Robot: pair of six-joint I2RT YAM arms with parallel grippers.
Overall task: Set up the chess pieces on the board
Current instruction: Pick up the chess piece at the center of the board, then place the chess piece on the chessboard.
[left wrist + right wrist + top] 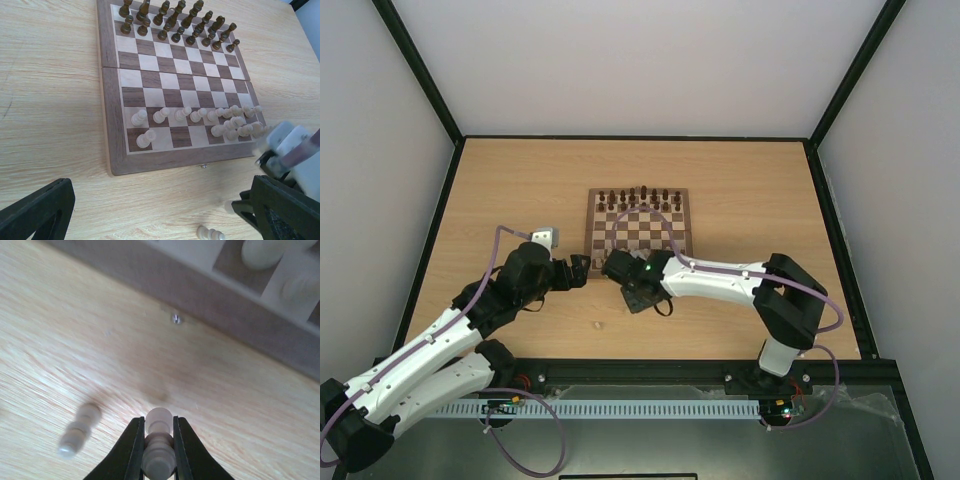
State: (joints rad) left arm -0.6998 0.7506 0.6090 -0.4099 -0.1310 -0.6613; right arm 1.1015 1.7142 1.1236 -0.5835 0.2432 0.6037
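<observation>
The board [590,225] lies mid-table. It also shows in the left wrist view [108,100], with several cream chess pieces [200,116] standing on its two near rows, crowded toward the right. My right gripper [159,432] is shut on one cream piece [159,416] and holds it over the table just off the board's near edge [250,325]. Another cream piece [77,432] stands upright on the table; it also shows in the left wrist view [210,233]. My left gripper [160,210] is wide open and empty, at the board's near left corner [582,270].
Dark brown pieces [175,22] stand in two rows on the board's far side. The right gripper [618,268] and its arm lie along the board's near edge, close to the left gripper. Black frame rails border the table [500,180].
</observation>
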